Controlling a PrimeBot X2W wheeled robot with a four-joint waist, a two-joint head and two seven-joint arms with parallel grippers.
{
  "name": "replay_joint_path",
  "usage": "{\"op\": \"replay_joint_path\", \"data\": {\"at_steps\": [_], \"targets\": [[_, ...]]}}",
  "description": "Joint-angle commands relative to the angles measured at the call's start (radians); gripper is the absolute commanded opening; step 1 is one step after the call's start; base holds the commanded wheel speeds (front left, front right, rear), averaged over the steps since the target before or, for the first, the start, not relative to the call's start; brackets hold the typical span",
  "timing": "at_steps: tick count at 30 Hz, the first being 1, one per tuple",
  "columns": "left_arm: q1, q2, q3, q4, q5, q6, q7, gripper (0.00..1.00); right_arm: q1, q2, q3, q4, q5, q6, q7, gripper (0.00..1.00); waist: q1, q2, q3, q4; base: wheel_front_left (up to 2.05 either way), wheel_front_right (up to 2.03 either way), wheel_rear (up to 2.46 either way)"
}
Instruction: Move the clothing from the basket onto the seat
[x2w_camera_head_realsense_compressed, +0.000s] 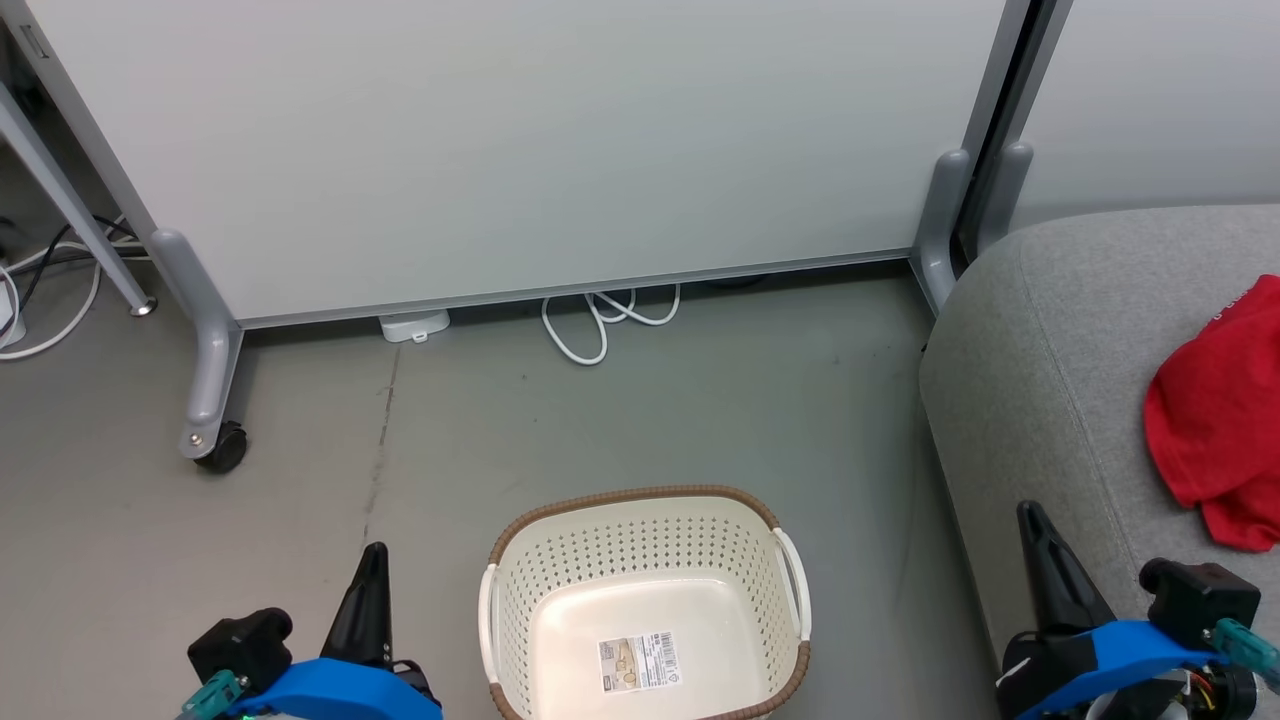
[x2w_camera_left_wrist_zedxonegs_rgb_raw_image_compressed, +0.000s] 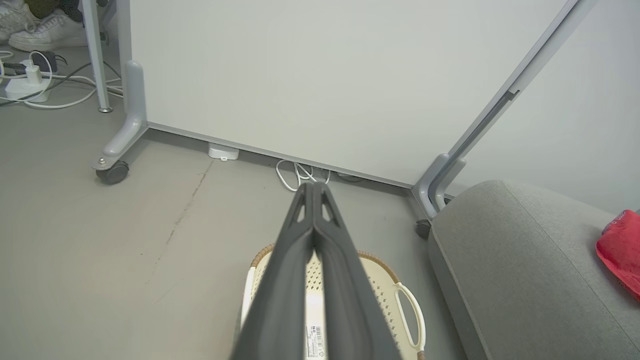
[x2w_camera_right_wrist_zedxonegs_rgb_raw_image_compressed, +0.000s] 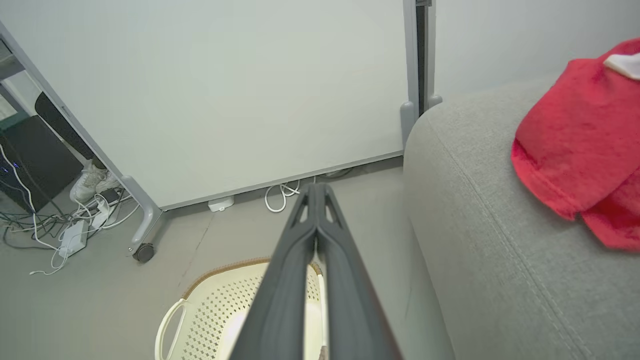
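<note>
The cream basket (x2w_camera_head_realsense_compressed: 640, 540) with a brown rim stands on the floor at bottom centre, holding nothing but its label sticker (x2w_camera_head_realsense_compressed: 638, 662). Red clothing (x2w_camera_head_realsense_compressed: 1215, 420) lies bunched on the grey seat (x2w_camera_head_realsense_compressed: 1040, 380) at the right; in the right wrist view the clothing (x2w_camera_right_wrist_zedxonegs_rgb_raw_image_compressed: 575, 135) shows a white trim. My left gripper (x2w_camera_head_realsense_compressed: 372, 560) is shut at the basket's left, above the floor. My right gripper (x2w_camera_head_realsense_compressed: 1032, 520) is shut over the seat's front edge, left of the clothing. In the wrist views both pairs of fingers (x2w_camera_left_wrist_zedxonegs_rgb_raw_image_compressed: 314, 190) (x2w_camera_right_wrist_zedxonegs_rgb_raw_image_compressed: 315, 189) are pressed together, empty.
A white partition panel (x2w_camera_head_realsense_compressed: 520, 150) on castor feet (x2w_camera_head_realsense_compressed: 222, 450) stands behind the basket. White cables (x2w_camera_head_realsense_compressed: 600, 320) lie under its lower edge, more cables and a power strip (x2w_camera_right_wrist_zedxonegs_rgb_raw_image_compressed: 75, 232) at far left. A person's white shoes (x2w_camera_left_wrist_zedxonegs_rgb_raw_image_compressed: 45, 30) stand beyond the panel. Grey floor surrounds the basket.
</note>
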Motion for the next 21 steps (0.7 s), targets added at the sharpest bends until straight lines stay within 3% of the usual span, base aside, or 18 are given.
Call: {"op": "replay_joint_path", "data": {"at_steps": [1, 21], "targets": [[-0.026, 0.0, 0.013, -0.023, -0.036, 0.0, 0.007, 0.0, -0.021, -0.002, -0.003, -0.016, 0.045, 0.0, 0.005, 0.0, 0.0, 0.0, 0.0, 0.0, 0.0, 0.0, 0.0], [-0.037, -0.008, 0.069, -0.07, -0.322, -0.001, 0.089, 0.0, -0.037, -0.002, -0.014, -0.015, 0.391, 0.0, 0.065, 0.0, 0.0, 0.0, -0.004, -0.005, 0.0, 0.0, 0.0]]}}
